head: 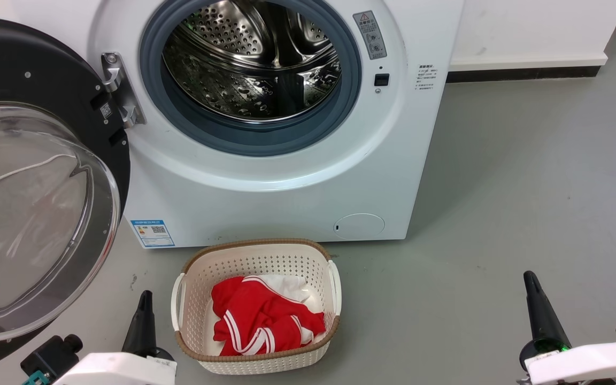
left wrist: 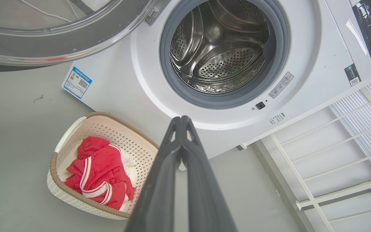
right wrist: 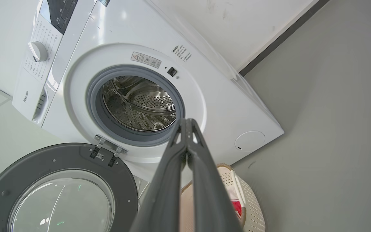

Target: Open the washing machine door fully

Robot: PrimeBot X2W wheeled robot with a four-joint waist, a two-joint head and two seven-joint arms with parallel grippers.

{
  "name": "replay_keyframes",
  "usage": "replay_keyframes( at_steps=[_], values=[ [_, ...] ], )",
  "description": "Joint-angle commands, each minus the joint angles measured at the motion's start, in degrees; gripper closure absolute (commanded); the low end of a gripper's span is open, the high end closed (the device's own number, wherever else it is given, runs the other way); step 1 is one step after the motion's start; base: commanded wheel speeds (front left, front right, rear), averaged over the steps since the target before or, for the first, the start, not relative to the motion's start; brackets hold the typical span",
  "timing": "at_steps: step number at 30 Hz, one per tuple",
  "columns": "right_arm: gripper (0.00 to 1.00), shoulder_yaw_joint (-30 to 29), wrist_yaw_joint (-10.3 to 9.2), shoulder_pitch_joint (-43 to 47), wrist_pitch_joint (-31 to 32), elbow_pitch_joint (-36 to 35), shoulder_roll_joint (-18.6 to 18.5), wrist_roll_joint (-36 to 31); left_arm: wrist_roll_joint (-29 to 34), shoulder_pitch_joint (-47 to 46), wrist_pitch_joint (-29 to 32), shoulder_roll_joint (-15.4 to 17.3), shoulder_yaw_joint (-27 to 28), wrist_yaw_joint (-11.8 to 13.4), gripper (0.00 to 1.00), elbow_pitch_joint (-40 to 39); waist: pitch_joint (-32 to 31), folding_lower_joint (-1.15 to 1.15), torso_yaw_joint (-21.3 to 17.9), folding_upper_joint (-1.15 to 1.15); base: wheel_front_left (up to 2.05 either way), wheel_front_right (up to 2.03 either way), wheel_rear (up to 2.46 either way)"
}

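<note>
The washing machine door [head: 24, 176] stands swung wide to the left on its metal hinge [head: 118, 88], black rim and clear glass bowl facing me; it also shows as door [right wrist: 60, 190] and door [left wrist: 53, 29]. The steel drum mouth [head: 252, 64] lies exposed. My left gripper [head: 145, 299] is shut well above the floor, left of the basket, holding nothing; its fingers [left wrist: 180, 129] meet at the tips. My right gripper [head: 531, 280] is shut too, far right and apart from the washer, its fingers [right wrist: 187, 129] pressed together.
A cream perforated basket [head: 257, 256] with red and white clothing [head: 262, 318] sits on the grey floor in front of the washer. A small round service flap [head: 359, 226] is at the washer's lower right. A white rack [left wrist: 333, 154] stands beside the machine.
</note>
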Motion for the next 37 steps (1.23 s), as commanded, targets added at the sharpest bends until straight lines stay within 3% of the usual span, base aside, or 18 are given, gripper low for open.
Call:
replay_keyframes(
  at_steps=[1,37],
  values=[
    [1.0,-0.22,-0.01,-1.77,0.47,-0.21,-0.47,2.0,-2.0,-1.6,0.39,0.11,0.28,-0.42,1.0,-0.33,0.02,0.0,0.01,0.0,0.0,0.0,0.0],
    [1.0,-2.11,-0.02,-5.98,5.98,3.69,-0.48,23.65,-25.1,-5.66,6.02,0.16,1.28,-1.85,1.0,2.68,0.4,0.0,0.15,0.0,0.0,0.0,0.0]
  ],
)
